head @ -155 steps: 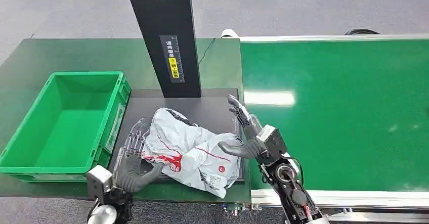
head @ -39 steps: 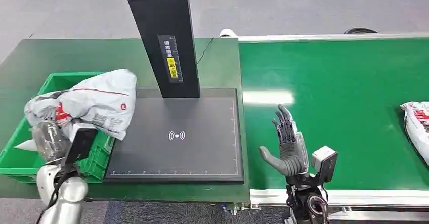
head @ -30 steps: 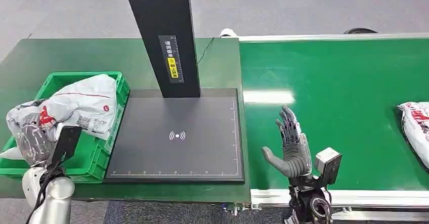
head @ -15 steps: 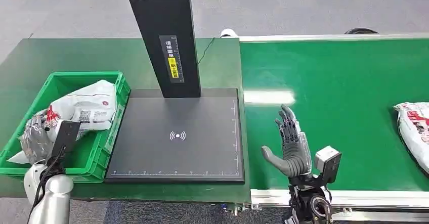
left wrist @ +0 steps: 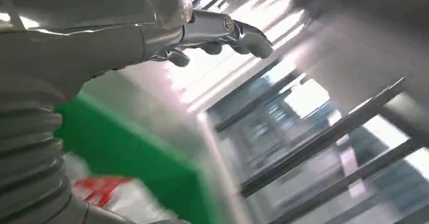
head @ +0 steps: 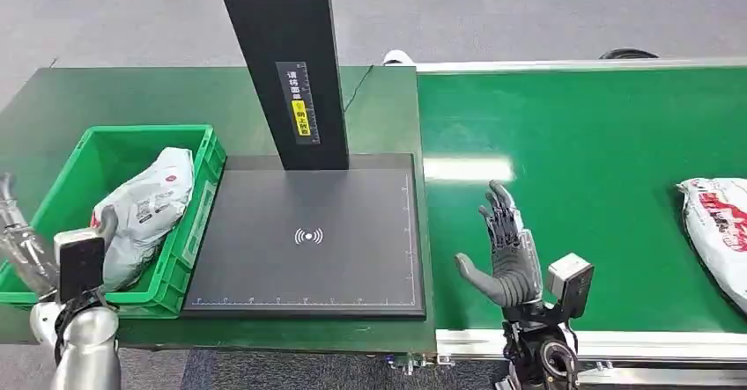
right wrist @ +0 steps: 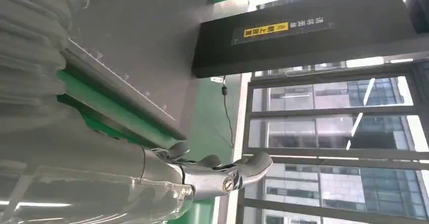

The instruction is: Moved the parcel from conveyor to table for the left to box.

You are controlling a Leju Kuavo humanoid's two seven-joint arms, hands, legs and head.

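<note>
A white and grey parcel [head: 141, 214] with red print lies tilted inside the green box [head: 198, 135], against its right wall. My left hand [head: 19, 236] hangs open just outside the box's left front corner, apart from the parcel. The left wrist view shows the left hand [left wrist: 152, 37] with its fingers stretched out and empty, with the parcel [left wrist: 116, 198] and the box wall [left wrist: 131, 153] beneath. My right hand [head: 506, 253] stands open and upright over the near edge of the green conveyor [head: 581, 135], holding nothing. The right hand [right wrist: 202, 176] is empty in its wrist view too.
A second white parcel [head: 718, 231] lies on the conveyor at the far right. A black scanner pad [head: 308, 258] lies between box and conveyor, with a tall black post [head: 282, 64] behind it. The dark green table [head: 114, 91] extends behind the box.
My left hand lowered the parcel into the green box, let it go and drew back to the left. The second parcel rode a little left on the conveyor. The right hand moved right, from the scanner pad to over the conveyor's near edge.
</note>
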